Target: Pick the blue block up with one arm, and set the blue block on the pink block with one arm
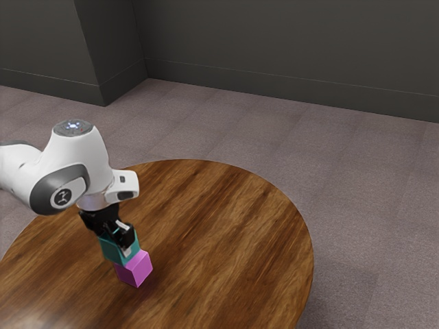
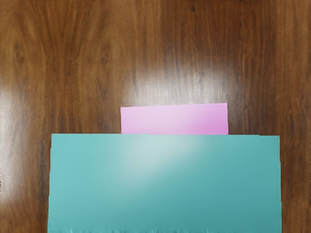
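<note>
A teal-blue block (image 1: 114,249) sits between the black fingers of my gripper (image 1: 116,241), which is shut on it. It hangs just above and partly over the pink block (image 1: 134,268), offset toward the exterior view's left. I cannot tell whether the two blocks touch. In the wrist view the blue block (image 2: 165,182) lies right under my hand and covers most of the pink block (image 2: 174,119), of which a strip shows beyond its edge.
The round wooden table (image 1: 226,219) carries the pink block near its front left part. Its edge curves round on the exterior view's right and at the back. Grey carpet and dark walls surround it.
</note>
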Robot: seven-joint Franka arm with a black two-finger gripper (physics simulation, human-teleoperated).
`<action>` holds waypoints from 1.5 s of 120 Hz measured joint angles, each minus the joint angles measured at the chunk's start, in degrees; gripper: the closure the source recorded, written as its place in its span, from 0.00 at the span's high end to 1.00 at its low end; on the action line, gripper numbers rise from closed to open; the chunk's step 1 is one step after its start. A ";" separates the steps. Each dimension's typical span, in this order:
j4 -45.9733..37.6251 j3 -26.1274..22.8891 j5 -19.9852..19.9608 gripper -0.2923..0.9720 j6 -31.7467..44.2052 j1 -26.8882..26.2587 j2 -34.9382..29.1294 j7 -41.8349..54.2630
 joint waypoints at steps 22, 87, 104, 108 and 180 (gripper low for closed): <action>0.13 -0.01 -0.01 0.46 1.67 0.00 0.07 -0.78; -0.01 -0.76 0.06 0.46 3.77 0.00 1.83 -2.96; -0.28 -0.96 0.11 0.46 3.46 0.01 0.84 -3.32; -0.30 -1.05 0.12 0.46 3.27 0.00 0.79 -3.39; -0.40 -1.99 0.69 0.47 1.60 -0.26 1.89 -3.80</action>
